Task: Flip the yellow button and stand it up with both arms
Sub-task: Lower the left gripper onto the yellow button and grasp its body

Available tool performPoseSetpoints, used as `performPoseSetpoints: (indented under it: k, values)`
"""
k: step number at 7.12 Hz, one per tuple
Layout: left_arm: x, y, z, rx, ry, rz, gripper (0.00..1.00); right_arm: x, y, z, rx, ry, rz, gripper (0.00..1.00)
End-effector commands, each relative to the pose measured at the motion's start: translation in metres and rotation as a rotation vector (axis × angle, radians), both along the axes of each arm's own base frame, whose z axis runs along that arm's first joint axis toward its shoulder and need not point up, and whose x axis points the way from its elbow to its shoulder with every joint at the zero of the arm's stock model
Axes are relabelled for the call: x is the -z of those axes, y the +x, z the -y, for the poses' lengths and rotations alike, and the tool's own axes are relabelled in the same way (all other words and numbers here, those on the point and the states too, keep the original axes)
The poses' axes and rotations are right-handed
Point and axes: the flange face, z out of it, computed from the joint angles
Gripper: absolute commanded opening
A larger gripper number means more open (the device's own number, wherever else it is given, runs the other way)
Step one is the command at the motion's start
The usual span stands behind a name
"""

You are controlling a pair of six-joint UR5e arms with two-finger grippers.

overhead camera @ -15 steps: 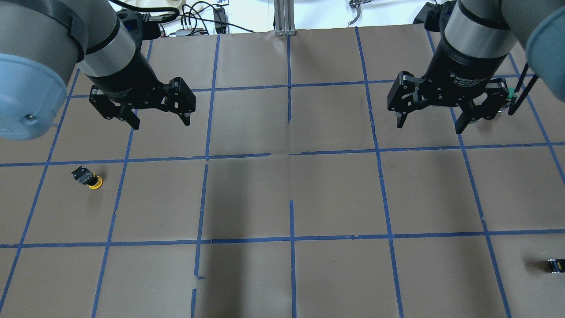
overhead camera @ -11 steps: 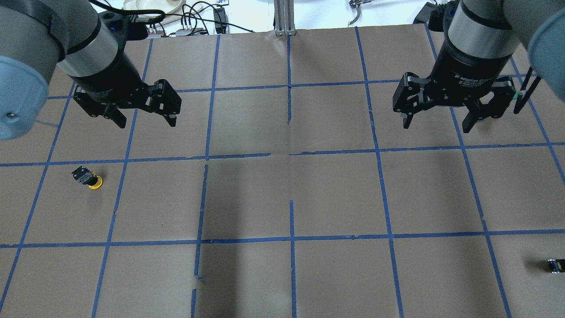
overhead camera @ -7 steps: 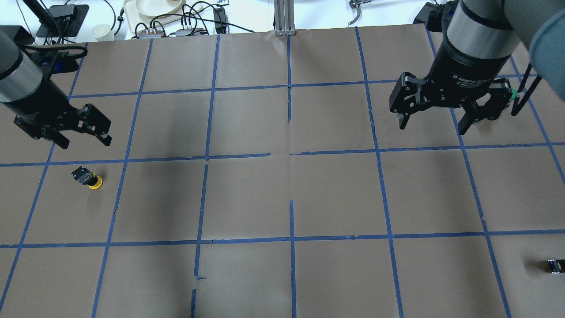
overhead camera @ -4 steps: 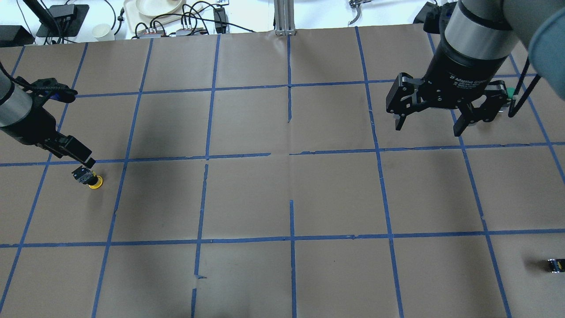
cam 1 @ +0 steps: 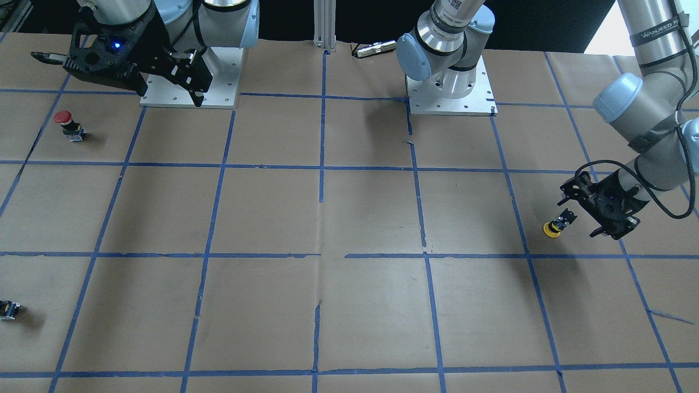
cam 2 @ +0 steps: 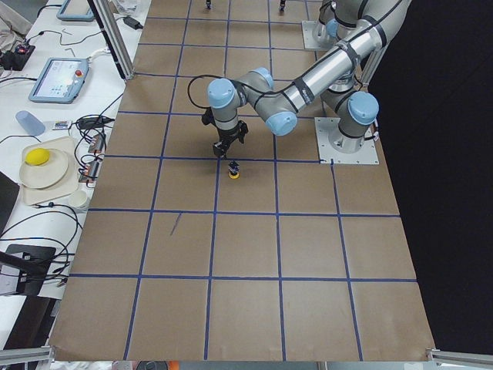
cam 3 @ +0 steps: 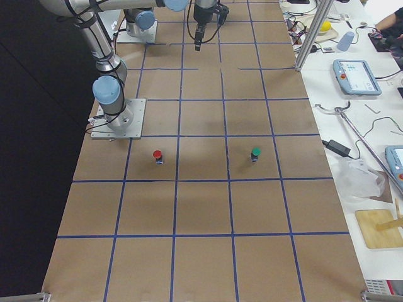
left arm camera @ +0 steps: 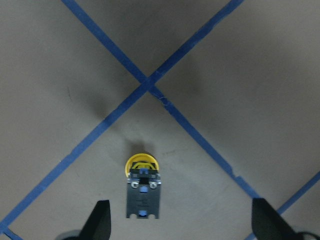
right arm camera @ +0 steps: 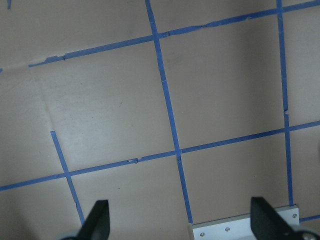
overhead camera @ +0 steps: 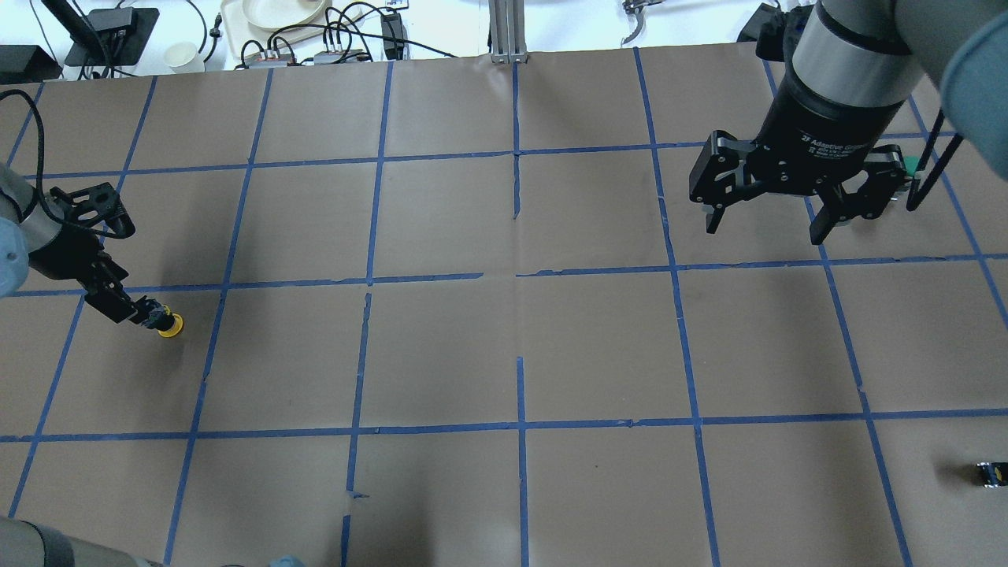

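Observation:
The yellow button (overhead camera: pixel 165 323) lies on its side on the brown paper at the left, cap pointing away from my left gripper; it also shows in the front view (cam 1: pixel 552 229) and the side view (cam 2: pixel 233 171). My left gripper (overhead camera: pixel 134 309) is low over the table, open, at the button's grey base end. In the left wrist view the button (left arm camera: pixel 143 186) lies between the two wide-apart fingertips (left arm camera: pixel 100 222), untouched. My right gripper (overhead camera: pixel 764 228) hangs open and empty above the back right of the table, as the right wrist view (right arm camera: pixel 181 225) shows.
A red-capped button (cam 1: pixel 65 123) stands near the right arm's base plate (cam 1: pixel 218 82). A green-capped button (cam 3: pixel 255 153) stands beyond it. The red-capped button's small dark base shows at the front right. Cables and a tray (overhead camera: pixel 272 12) sit past the table's back edge.
My left arm has swung from the back of the table out to the left and come down, its open gripper now at the yellow button. The right gripper has barely moved.

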Motion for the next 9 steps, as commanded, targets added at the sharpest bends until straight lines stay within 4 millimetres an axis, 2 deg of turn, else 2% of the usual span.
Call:
performPoseSetpoints:
  k: [1, 2, 4, 6, 7, 8, 9]
  values:
    - [0.028, -0.01, -0.016, 0.012, 0.042, -0.031, 0.9, -0.001, 0.0, 0.001, 0.003, -0.009, 0.0, 1.0]
    - [0.033, -0.01, -0.018, 0.014, 0.046, -0.033, 0.8, -0.001, 0.0, 0.001, 0.004, -0.011, -0.002, 1.0]
    - [0.026, -0.006, -0.017, 0.02, 0.044, -0.002, 0.65, -0.002, -0.001, 0.001, 0.004, -0.009, -0.005, 1.0]
    - [0.013, -0.004, -0.014, 0.027, 0.036, 0.037, 0.66, -0.002, -0.001, 0.001, 0.001, -0.015, -0.008, 1.0]
    - [0.01, -0.009, -0.013, 0.03, 0.031, 0.038, 0.65, -0.002, -0.001, 0.001, 0.002, -0.015, -0.008, 1.0]
    - [0.007, -0.011, -0.013, 0.031, 0.027, 0.039, 0.61, -0.003, -0.001, 0.002, -0.004, -0.02, -0.01, 1.0]
    - [0.004, -0.012, -0.012, 0.037, 0.022, 0.04, 0.48, -0.003, -0.002, 0.002, -0.01, -0.018, -0.013, 1.0]
